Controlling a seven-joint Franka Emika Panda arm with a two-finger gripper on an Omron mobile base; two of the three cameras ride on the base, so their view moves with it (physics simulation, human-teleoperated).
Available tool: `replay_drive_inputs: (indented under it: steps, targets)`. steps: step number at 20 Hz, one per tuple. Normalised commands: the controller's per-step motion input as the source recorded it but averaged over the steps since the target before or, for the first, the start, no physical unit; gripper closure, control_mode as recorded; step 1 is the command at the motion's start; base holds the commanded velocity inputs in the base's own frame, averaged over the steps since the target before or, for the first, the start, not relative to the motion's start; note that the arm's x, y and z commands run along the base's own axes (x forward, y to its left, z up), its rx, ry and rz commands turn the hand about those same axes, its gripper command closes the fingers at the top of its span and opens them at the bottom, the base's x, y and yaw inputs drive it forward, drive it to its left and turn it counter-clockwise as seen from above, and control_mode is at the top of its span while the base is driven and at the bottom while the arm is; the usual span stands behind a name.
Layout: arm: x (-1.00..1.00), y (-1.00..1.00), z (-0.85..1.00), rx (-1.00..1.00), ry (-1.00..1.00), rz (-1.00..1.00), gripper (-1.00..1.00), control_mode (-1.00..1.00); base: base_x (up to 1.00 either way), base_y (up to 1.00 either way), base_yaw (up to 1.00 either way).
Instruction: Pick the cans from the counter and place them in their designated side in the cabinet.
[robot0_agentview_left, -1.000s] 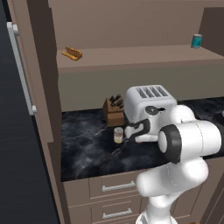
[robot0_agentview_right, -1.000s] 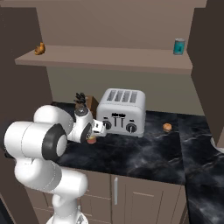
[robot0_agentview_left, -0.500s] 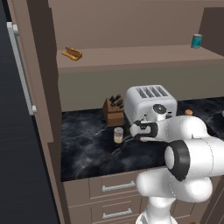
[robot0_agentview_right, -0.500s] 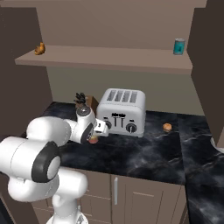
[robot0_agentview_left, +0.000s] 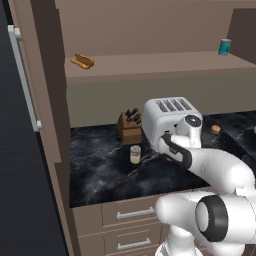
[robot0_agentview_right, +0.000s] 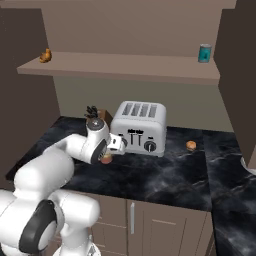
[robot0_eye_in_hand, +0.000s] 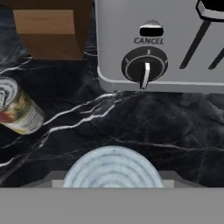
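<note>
Two cans: cream-yellow (robot0_agentview_left: 135, 154) on counter (robot0_agentview_left: 100, 170); one (ridged top) (robot0_eye_in_hand: 113, 169) beneath hand.

Arm (robot0_agentview_right: 85, 145) hides most of red-orange can (robot0_agentview_right: 106, 159).

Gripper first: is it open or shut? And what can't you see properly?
Gripper: right base view, the arm covers it; cannot tell.
Red-orange can: hand view, gripper's grey body hides everything but part of its pale top.
Cream-yellow can: hand view, left edge cuts it.
</note>
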Motion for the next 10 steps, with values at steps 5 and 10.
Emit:
replay_drive_inputs:
  steps: [5,10]
  targets:
    - [-0.42,-0.09,0.33,0.0,0.0,0.05,1.0,-1.0,0.0,0.0,0.0]
    - [-0.46,-0.09,0.33,0.0,-0.01,0.04,1.0,-1.0,0.0,0.0,0.0]
